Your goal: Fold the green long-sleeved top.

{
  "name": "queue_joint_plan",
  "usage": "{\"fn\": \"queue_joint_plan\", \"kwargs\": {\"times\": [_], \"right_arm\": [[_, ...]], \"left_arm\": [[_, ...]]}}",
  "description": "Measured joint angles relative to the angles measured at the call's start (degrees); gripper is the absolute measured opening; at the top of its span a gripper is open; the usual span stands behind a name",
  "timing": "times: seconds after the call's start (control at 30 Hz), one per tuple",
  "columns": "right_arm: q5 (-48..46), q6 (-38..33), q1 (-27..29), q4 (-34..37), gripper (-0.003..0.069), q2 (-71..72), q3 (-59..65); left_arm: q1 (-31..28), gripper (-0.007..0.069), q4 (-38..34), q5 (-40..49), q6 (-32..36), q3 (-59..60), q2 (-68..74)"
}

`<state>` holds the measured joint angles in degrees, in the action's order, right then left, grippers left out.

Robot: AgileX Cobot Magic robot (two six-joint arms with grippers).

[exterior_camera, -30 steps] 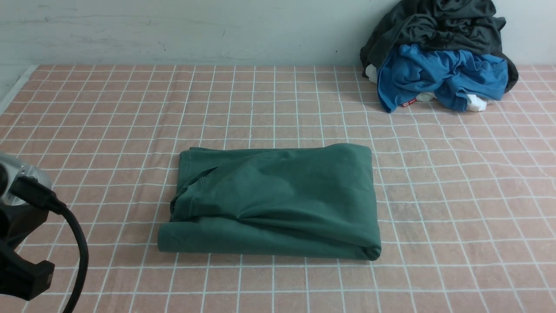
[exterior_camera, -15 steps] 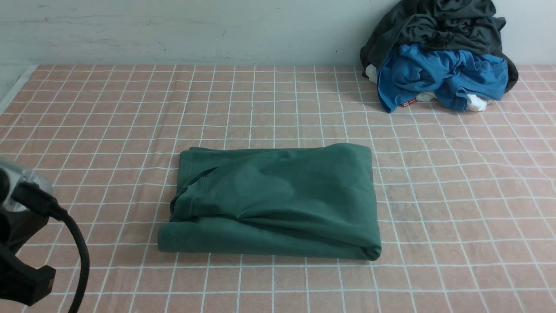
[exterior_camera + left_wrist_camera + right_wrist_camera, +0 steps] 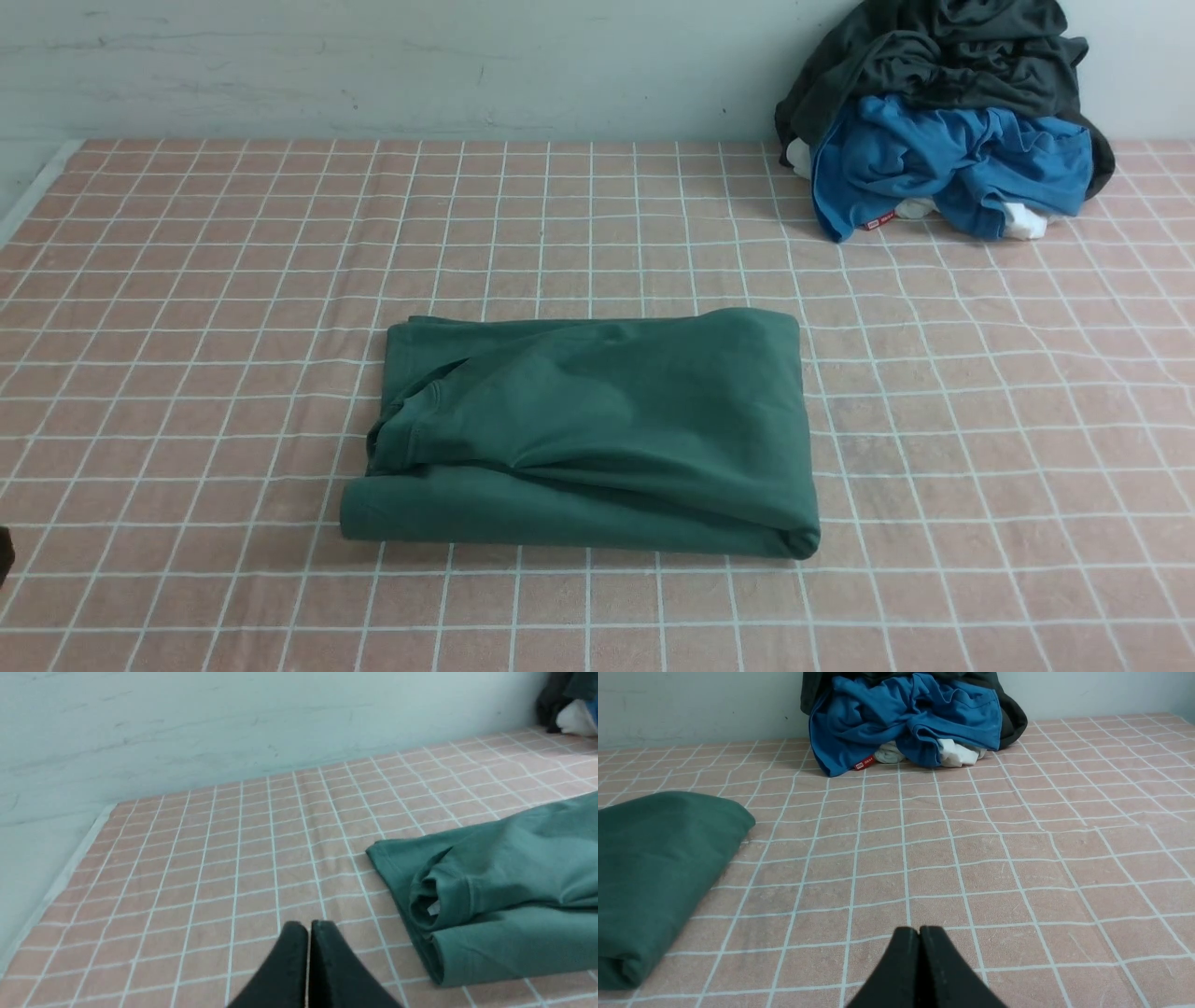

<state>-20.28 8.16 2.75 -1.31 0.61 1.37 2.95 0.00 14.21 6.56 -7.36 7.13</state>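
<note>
Green long-sleeved top [image 3: 588, 434] lies folded into a compact rectangle, mid-table, a bit nearer the near edge than the far wall. Its near fold runs roughly parallel to the near edge; right end is a rounded fold, left end shows stacked layers and a gaping ribbed opening with a small white label [image 3: 433, 908] inside. It sits on a pink checked cloth [image 3: 980, 420] covering the table.

Left gripper [image 3: 308, 933] has jaws pressed together, holding nothing, high up and well away from the top's left end, not touching it. Right gripper [image 3: 919, 938] also has jaws together, empty, over bare cloth off the top's right end, apart from it.

Far right corner: heap against the wall, dark charcoal-grey garment [image 3: 934, 51] over bright blue garment [image 3: 943, 163], white fabric [image 3: 1022, 222] poking out underneath. Heap is well apart from the top. Open cloth on the far, left and right sides of the top; left edge of the cloth meets a pale strip [image 3: 33, 191].
</note>
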Motion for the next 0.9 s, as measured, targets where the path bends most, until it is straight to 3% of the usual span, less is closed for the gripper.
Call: {"fn": "queue_joint_plan", "kwargs": {"times": [0.23,0.43,0.9], "right_arm": [[0.00,0.00,0.00,0.00,-0.0014,0.00,0.00],[-0.07,0.00,0.00,0.00,-0.0014,0.00,0.00],[-0.07,0.00,0.00,0.00,-0.0014,0.00,0.00]], "left_arm": [[-1.31,-0.0004,0.37,0.11,-1.75,8.79,-7.25],[-1.31,-0.0004,0.31,5.31,-1.93,9.00,-7.74],[-1.31,-0.0004,0.00,5.60,-1.96,8.95,-7.74]]}}
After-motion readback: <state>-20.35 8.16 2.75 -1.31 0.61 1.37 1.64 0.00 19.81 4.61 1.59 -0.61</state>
